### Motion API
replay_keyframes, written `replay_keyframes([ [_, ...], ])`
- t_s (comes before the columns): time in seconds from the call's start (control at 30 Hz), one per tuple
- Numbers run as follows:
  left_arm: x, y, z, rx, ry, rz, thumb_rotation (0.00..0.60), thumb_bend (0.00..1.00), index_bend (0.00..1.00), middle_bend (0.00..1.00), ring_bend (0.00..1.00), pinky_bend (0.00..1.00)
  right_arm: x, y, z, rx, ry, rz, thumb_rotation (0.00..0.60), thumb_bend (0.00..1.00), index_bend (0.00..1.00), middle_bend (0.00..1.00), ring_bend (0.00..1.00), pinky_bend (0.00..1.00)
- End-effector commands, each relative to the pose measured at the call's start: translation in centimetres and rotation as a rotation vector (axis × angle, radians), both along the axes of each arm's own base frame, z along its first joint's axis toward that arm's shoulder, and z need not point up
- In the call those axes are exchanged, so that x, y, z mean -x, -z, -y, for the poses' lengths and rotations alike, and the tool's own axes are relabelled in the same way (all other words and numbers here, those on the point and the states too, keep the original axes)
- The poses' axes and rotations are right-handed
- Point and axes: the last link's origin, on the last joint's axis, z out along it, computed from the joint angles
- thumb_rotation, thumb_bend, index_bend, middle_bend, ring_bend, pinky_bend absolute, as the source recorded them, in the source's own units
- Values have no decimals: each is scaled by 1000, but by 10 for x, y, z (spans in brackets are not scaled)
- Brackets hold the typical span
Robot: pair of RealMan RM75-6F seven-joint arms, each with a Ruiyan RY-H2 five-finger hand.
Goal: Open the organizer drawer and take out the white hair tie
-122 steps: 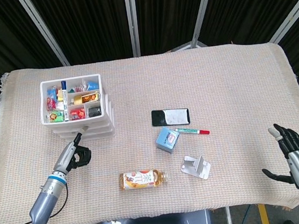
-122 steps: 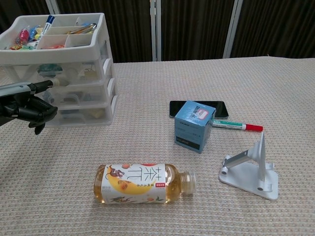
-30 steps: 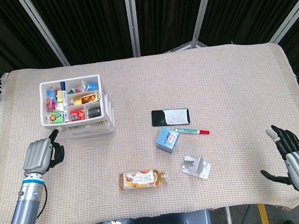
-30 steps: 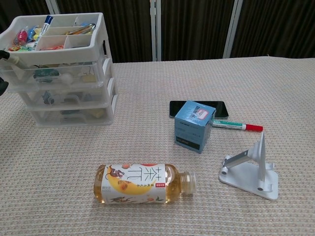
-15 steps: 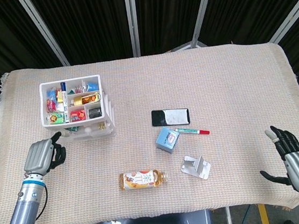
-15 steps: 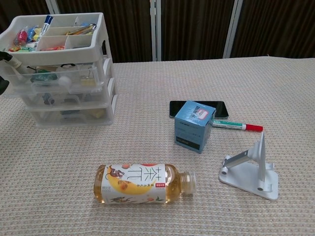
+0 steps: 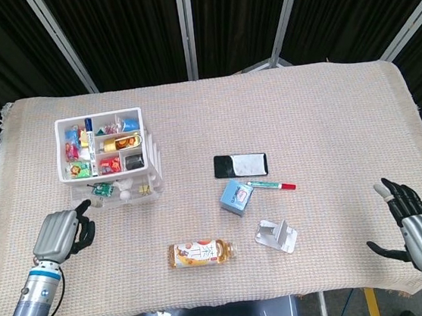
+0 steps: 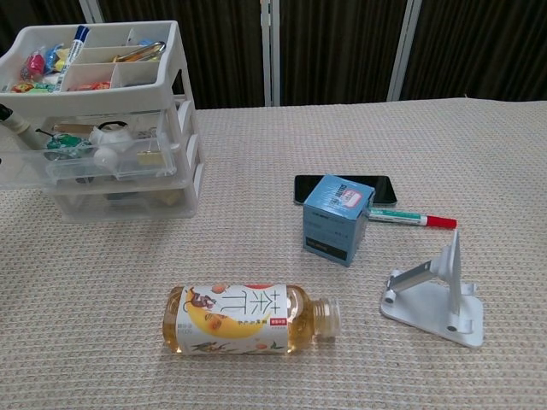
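Observation:
The white organizer [image 7: 150, 151] stands at the table's left, its top tray full of small items. Its upper clear drawer [image 8: 167, 154] is pulled out toward me, and its contents show. Among them lie a white rounded thing [image 8: 108, 133], likely the white hair tie, and green and dark bits. My left hand [image 7: 61, 233] sits in front and left of the drawer, fingers curled, one finger stretched to the drawer's front left corner [image 8: 8, 116]. My right hand [image 7: 414, 223] hovers open at the near right table edge, only in the head view.
A tea bottle [image 8: 244, 319] lies on its side near the front. A blue box [image 8: 337, 219], a black phone [image 7: 241, 165], a red-capped marker [image 8: 408, 218] and a white stand [image 8: 436, 295] sit at the centre right. A woven cloth [image 7: 304, 109] covers the table.
The left hand has moved toward me and the upper drawer has slid out with it, from closed to well open. The right hand has barely moved.

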Motion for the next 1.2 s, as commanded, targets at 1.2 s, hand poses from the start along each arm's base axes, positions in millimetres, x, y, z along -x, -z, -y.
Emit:
replay_keyframes([
  [1.2, 0, -19, 26, -31, 88, 68, 600, 629, 296, 839, 822, 657, -1, 3, -1, -6, -4, -6, 600, 7, 0, 0, 0, 0],
])
